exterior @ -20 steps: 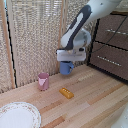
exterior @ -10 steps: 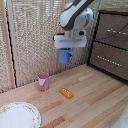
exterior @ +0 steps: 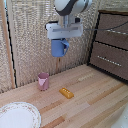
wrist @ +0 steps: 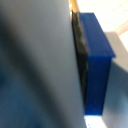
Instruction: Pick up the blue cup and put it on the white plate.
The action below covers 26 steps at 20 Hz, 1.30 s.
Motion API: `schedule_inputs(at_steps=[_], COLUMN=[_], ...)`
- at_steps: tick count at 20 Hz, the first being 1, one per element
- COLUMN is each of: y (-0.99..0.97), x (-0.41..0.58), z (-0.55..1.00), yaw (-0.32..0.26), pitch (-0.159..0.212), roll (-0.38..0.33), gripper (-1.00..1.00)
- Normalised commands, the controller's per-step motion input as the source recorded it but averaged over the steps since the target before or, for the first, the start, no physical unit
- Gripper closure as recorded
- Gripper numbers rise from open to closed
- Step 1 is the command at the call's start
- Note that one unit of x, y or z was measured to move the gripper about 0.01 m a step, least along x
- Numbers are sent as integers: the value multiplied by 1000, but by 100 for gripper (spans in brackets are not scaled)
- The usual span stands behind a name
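Note:
The blue cup (exterior: 59, 47) hangs high above the wooden table, held under my gripper (exterior: 61, 42), which is shut on it; its handle points toward the exterior view's right. In the wrist view the blue cup (wrist: 96, 60) shows as a narrow blue strip right of the middle, beside a big blurred grey shape. The white plate (exterior: 18, 115) with its reddish patterned rim lies on the table at the exterior view's lower left, well away from the cup and far below it.
A pink cup (exterior: 43, 81) stands on the table below and to the left of my gripper. A small orange-yellow block (exterior: 66, 92) lies near the table's middle. A dark drawer cabinet (exterior: 110, 45) stands at the right, a reed screen (exterior: 30, 40) behind.
My gripper has risen off the table with the blue cup and moved toward the exterior view's left. The pink cup, block and plate have not moved.

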Motion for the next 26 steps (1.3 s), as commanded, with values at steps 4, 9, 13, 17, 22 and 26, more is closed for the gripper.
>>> schedule_inputs(at_steps=[4,9,13,17,22,26], y=[751,830,898,913,910,966], x=[0,0,0,0,0,0], z=[356,186,83,36,2,-136], yaw=[43,33,26,24,30,16], pitch=[-13,-10,0,3,16,60], roll=[32,20,2,0,0,-7], gripper=[100,100,100,100,100,100])
